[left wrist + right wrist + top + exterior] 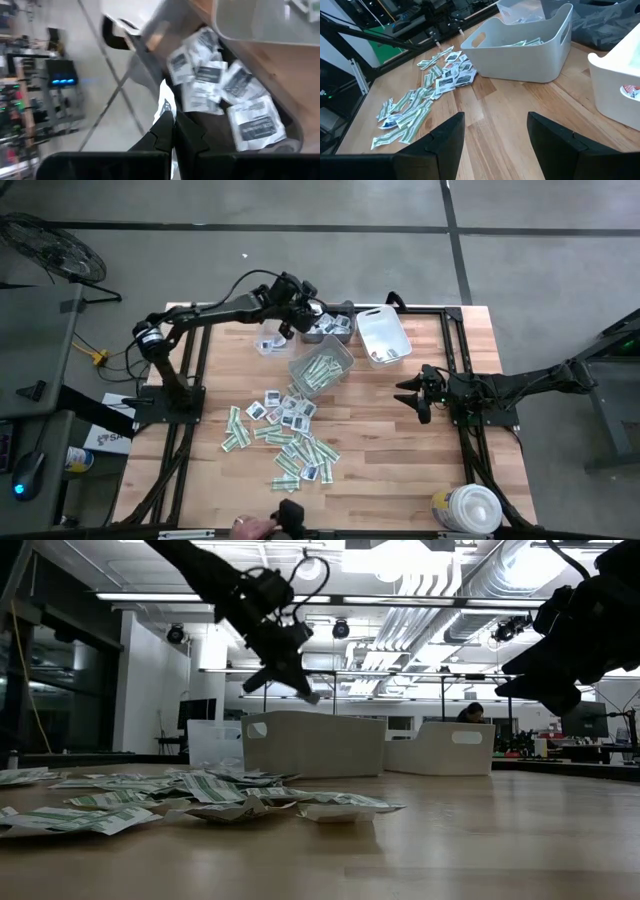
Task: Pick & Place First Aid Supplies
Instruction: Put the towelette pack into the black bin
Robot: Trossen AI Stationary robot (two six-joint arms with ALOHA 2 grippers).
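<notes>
A big round white tub [470, 510] sits at the near right corner of the table [400, 470], and a person's hand [252, 527] shows at the near edge. In the middle of the table lies a loose pile of packets [288, 435], some thin green-and-white strips and some small white squares with dark print. Just past the pile is a solid grey bin [322, 370] with green-and-white strips inside. Farther back is a dark bin [330, 326] full of white square packets [220, 87], and to its right a white bin [383, 337]. A small clear bin [268, 340] sits to the left. The left gripper [288, 326] hangs in the air over the far part of the table, beside the dark bin. Its fingers [165, 131] are pinched shut on one small white packet [165, 104]. The right gripper [408, 393] waits on the right side of the table, well apart from the pile, with its fingers [444, 139] partly open and nothing between them.
</notes>
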